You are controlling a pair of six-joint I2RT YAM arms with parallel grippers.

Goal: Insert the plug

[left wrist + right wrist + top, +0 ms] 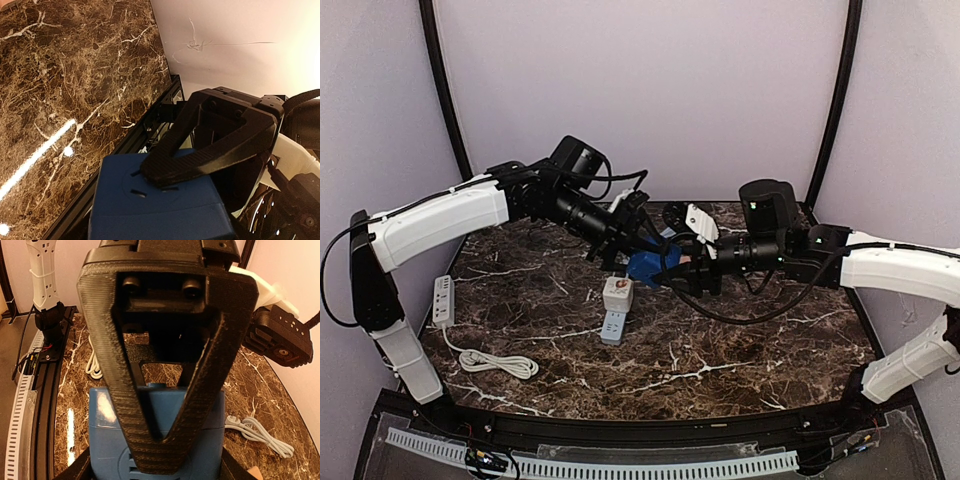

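Note:
The plug (pixel 645 265) is a blue block with socket slots on one face, held above the middle of the marble table. My right gripper (pixel 667 272) is shut on it. In the right wrist view one ribbed finger (pixel 160 450) of my left gripper shows in front of the slotted face of the plug (pixel 107 440). The left wrist view shows a finger (pixel 170 167) of my right gripper pressed on the plug (pixel 150 210). My left gripper (pixel 638 245) reaches the plug from the far left side. Its own fingers do not show in its wrist view, and whether they touch the plug is unclear.
Just under the plug, a white adapter (pixel 618 293) sits on a short power strip (pixel 613 327). A second white strip (pixel 443 300) lies at the left edge, its cable (pixel 500 362) coiled near the front. A white cable end with prongs (pixel 231 419) lies on the marble.

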